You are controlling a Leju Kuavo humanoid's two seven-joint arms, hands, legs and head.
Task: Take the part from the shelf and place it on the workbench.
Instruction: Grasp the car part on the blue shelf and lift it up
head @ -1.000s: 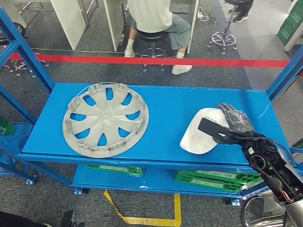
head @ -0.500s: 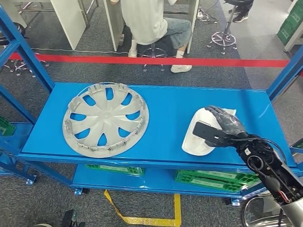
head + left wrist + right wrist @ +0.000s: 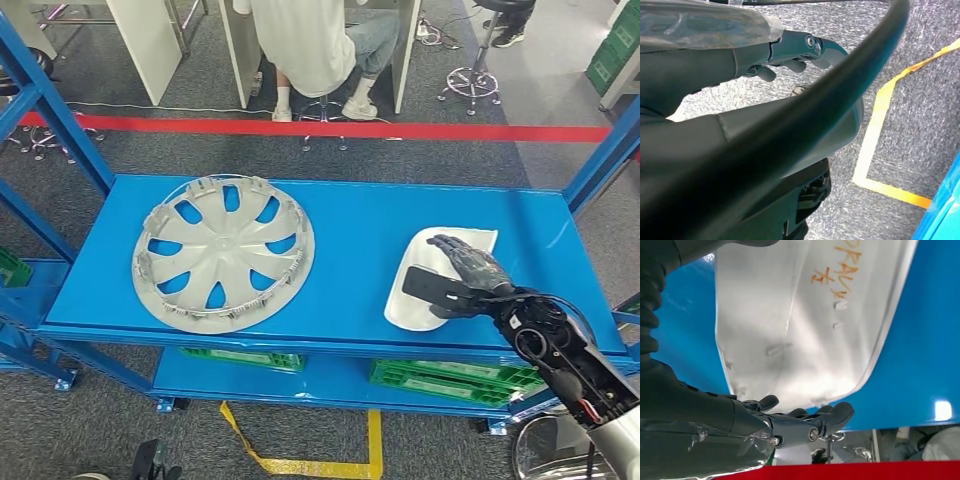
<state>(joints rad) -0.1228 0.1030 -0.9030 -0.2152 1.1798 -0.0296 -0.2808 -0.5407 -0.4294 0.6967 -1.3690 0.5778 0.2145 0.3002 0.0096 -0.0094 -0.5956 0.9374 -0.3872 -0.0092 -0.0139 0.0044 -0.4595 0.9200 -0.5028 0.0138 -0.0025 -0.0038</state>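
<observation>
Since a second ago my right hand [image 3: 453,275] has slid leftward and lower over the white part [image 3: 423,290], which has itself shifted slightly on the blue shelf [image 3: 355,240]. My right arm reaches in from the lower right, forearm angled up toward the shelf, thumb stretched out to the left above the part's middle and the darker fingers [image 3: 828,415] lying extended over its far side. Fingers are spread apart and flat rather than closed; whether they touch the part I cannot tell. It lies on the right half of the shelf, well apart from the silver wheel cover [image 3: 223,250] on the left. My hand covers the part's centre. My left hand [image 3: 791,50] hangs above grey floor, fingers loosely apart, gripping nothing, partly hidden behind a dark curved cable.
</observation>
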